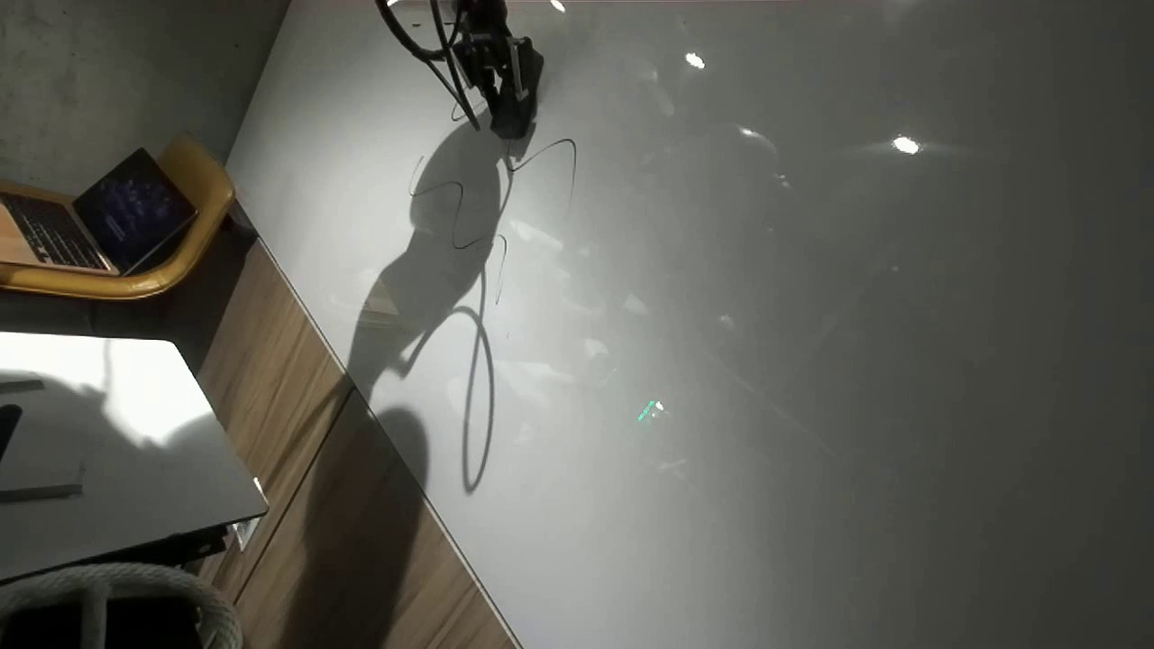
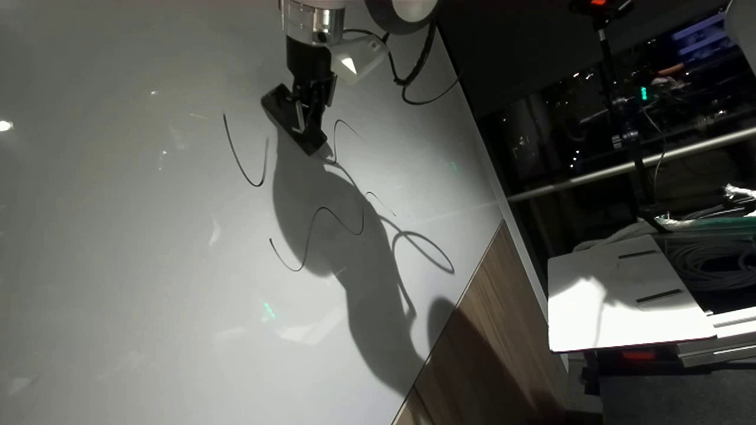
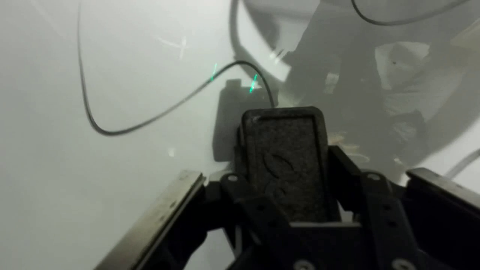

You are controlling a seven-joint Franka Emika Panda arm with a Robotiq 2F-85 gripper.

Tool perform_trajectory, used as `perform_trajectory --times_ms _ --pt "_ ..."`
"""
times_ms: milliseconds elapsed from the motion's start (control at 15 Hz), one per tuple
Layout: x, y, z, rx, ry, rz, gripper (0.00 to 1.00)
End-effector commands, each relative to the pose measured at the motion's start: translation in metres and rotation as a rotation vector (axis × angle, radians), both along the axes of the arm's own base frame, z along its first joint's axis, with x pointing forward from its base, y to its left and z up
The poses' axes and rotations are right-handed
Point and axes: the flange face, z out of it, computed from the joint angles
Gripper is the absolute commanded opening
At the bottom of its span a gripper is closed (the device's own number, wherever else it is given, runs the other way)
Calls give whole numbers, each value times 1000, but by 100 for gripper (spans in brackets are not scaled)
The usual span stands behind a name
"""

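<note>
My gripper [image 3: 288,165] is shut on a dark rectangular block [image 3: 287,131], eraser-like, with a rimmed face and curved marks. The gripper also shows in both exterior views [image 1: 516,72] [image 2: 308,109], with the dark block [image 1: 516,119] [image 2: 277,105] held against or just off a glossy white board [image 1: 811,361]. I cannot tell whether the block touches the board. A thin black wavy line [image 3: 112,133] runs up to the block's far end in the wrist view. More black lines show in an exterior view: a U-shaped curve [image 2: 255,185] and a wavy one [image 2: 322,208] beside the block.
A wood panel [image 1: 279,333] borders the board. A yellow chair [image 1: 207,180] holds an open laptop [image 1: 135,212]. A white table [image 2: 626,319] stands off the board's edge, near a dark stand [image 2: 617,106] and coiled cables [image 2: 714,262]. Arm cables [image 2: 416,71] hang near the gripper.
</note>
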Motion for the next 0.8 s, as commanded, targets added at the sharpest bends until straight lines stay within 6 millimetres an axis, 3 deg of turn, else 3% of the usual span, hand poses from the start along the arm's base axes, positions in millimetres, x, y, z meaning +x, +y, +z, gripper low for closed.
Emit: perform_trajectory --times_ms 0,733 --pt "34 -72 -21 24 -1 -65 29" --pt "53 -183 -60 44 46 -206 29"
